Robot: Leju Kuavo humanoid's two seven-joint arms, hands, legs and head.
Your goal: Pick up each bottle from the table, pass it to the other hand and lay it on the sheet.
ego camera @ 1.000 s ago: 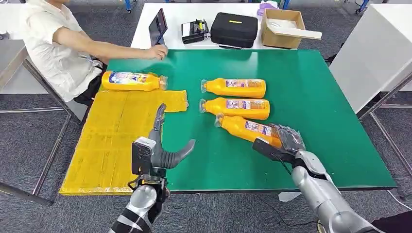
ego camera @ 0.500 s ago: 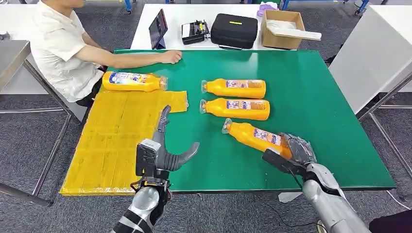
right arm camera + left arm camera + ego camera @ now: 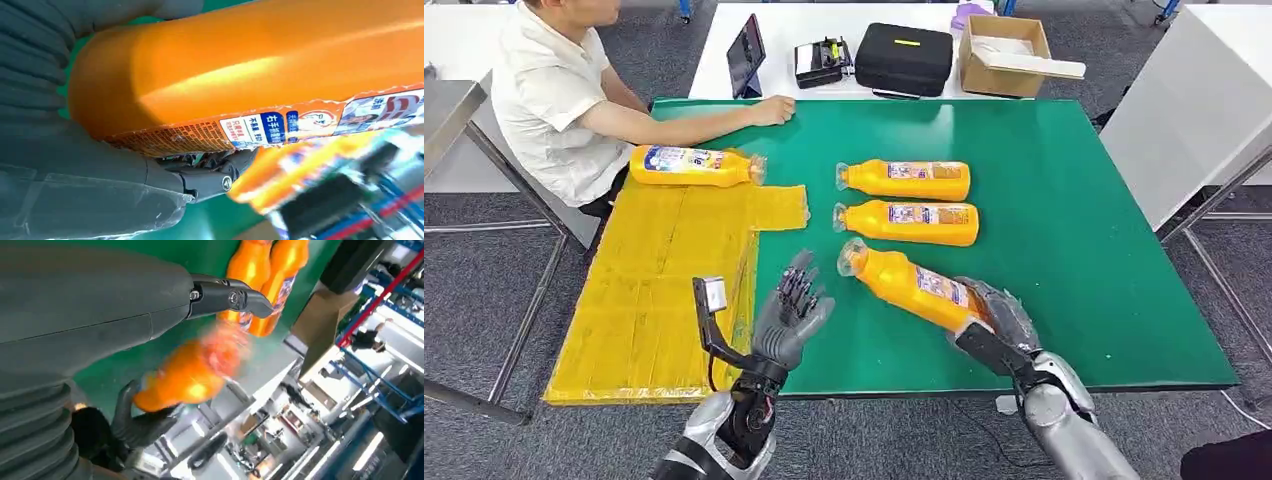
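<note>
My right hand [image 3: 992, 320] grips the base of an orange bottle [image 3: 909, 283] and holds it above the green table [image 3: 1064, 230], its neck pointing left toward my left hand [image 3: 792, 312]. In the right wrist view the bottle [image 3: 240, 65] lies against the palm. My left hand is open, fingers spread, a short way from the bottle's cap; the left wrist view shows the blurred bottle [image 3: 187, 377] beyond its fingers [image 3: 227, 295]. Two more orange bottles [image 3: 906, 180] [image 3: 908, 223] lie on the table. Another bottle [image 3: 692, 166] lies at the far end of the yellow sheet [image 3: 659, 290].
A person [image 3: 564, 90] sits at the table's far left corner with a hand [image 3: 774, 110] on the green top. Behind it a white table carries a tablet [image 3: 746, 55], a black case [image 3: 904, 58] and a cardboard box [image 3: 1009, 55].
My right hand lifted the bottle off the table and swung it left toward the left hand. The left hand turned from edge-on to palm facing the bottle, and shifted right.
</note>
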